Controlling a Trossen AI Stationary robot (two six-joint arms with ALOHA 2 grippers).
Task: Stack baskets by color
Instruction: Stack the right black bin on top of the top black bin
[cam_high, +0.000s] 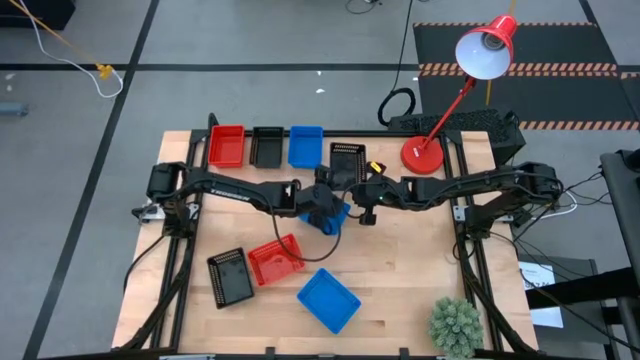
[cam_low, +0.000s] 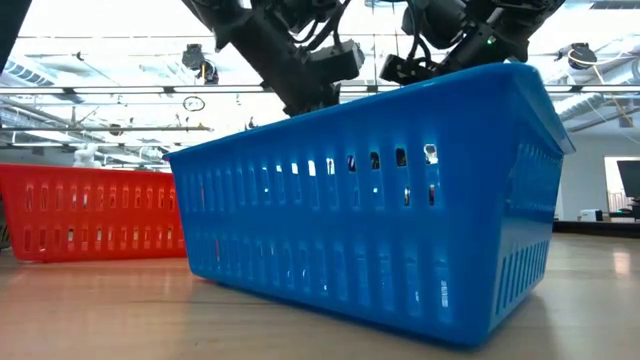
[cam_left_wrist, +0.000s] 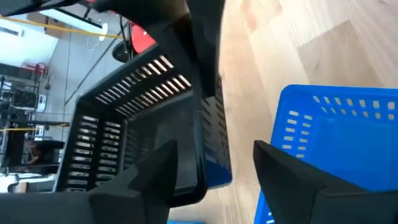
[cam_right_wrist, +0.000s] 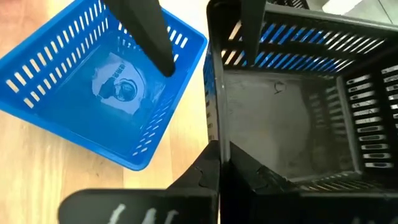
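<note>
Wooden table (cam_high: 400, 270), grey floor (cam_high: 250, 40) around

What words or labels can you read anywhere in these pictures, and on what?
None can be read.
Blue basket: a round mark on its floor, too blurred to read.
Left arm: pale lettering, too small to read.
Papers beside the table: print too small to read.

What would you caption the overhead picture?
Two arms meet mid-table over a blue basket; three baskets line the far edge.

Three baskets (cam_high: 265, 146) — table's (cam_high: 400, 260) far edge
</note>
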